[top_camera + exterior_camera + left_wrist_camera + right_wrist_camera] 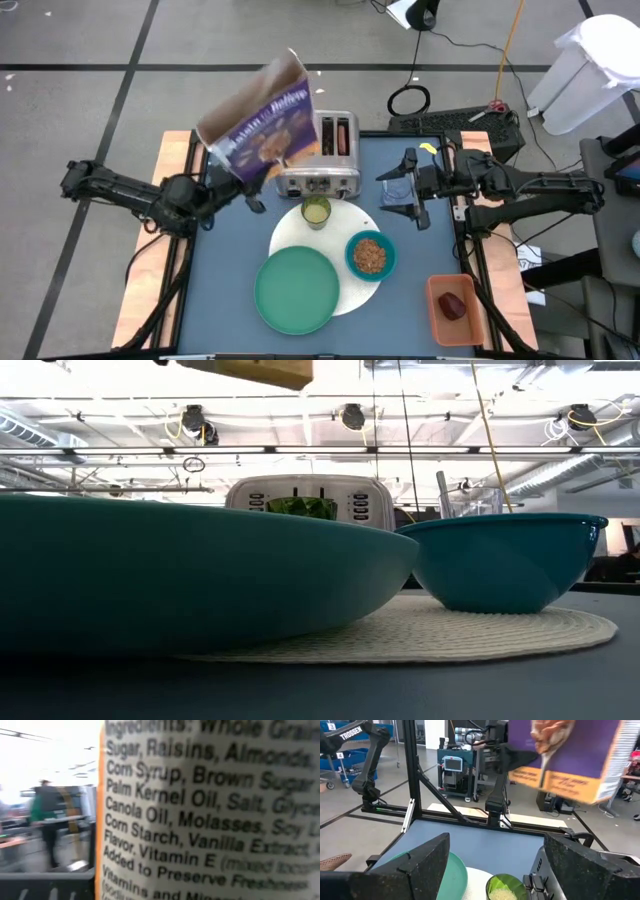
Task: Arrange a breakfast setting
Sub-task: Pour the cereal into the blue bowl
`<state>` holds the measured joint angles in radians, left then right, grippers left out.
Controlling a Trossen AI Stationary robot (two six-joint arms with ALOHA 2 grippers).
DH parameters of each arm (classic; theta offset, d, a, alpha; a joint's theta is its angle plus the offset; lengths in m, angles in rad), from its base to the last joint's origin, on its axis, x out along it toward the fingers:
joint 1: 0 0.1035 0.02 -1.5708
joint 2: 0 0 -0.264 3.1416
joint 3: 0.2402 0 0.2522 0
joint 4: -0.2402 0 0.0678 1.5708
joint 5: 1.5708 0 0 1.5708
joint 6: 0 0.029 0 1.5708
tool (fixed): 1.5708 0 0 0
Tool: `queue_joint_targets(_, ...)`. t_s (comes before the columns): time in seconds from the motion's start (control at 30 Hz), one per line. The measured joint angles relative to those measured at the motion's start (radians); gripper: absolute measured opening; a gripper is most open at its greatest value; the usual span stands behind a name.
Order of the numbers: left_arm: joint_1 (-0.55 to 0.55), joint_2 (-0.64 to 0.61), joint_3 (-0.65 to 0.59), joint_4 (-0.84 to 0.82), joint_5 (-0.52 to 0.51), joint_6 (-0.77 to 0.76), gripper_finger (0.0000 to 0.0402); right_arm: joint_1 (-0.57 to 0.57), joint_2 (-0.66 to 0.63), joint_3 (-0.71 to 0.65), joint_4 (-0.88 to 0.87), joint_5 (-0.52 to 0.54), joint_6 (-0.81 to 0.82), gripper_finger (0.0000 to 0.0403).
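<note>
High view: left end effector grips cereal box up and left of cup.

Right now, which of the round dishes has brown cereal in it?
The smaller teal bowl does. It sits on the right side of the large white round disc. The green plate beside it is bare, and the small yellow-green cup holds something pale.

Purple cereal box, silver toaster. Green plate, teal bowl, white woven disc on blue table.
</note>
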<state>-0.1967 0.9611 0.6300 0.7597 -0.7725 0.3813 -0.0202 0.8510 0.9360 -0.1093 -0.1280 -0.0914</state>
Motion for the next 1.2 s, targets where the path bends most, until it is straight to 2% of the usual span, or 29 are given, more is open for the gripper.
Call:
queue_joint_targets(0.23, 0.0, -0.047, -0.001, -0.004, -0.222, 0.141, 0.0168, 0.0, 0.001, 0.0, -0.001, -0.003, 0.0, 0.0318)
queue_joint_targets(0.33, 0.011, -0.051, -0.038, 0.0, -0.276, 0.152, 0.0168, 0.0, 0.002, 0.0, -0.001, -0.003, 0.0, 0.0318)
queue_joint_targets(0.5, 0.055, -0.07, -0.169, 0.028, -0.286, 0.041, 0.0168, 0.0, 0.002, 0.0, -0.001, -0.003, 0.001, 0.0318)
queue_joint_targets(0.8, 0.133, -0.094, -0.415, 0.192, -0.384, -0.091, 0.0168, 0.0, 0.002, 0.0, -0.001, -0.004, 0.001, 0.0318)
queue_joint_targets(1.2, 0.222, -0.09, -0.582, 0.179, -0.381, -0.332, 0.0168, 0.0, 0.002, 0.0, 0.0, -0.004, 0.001, 0.0318)
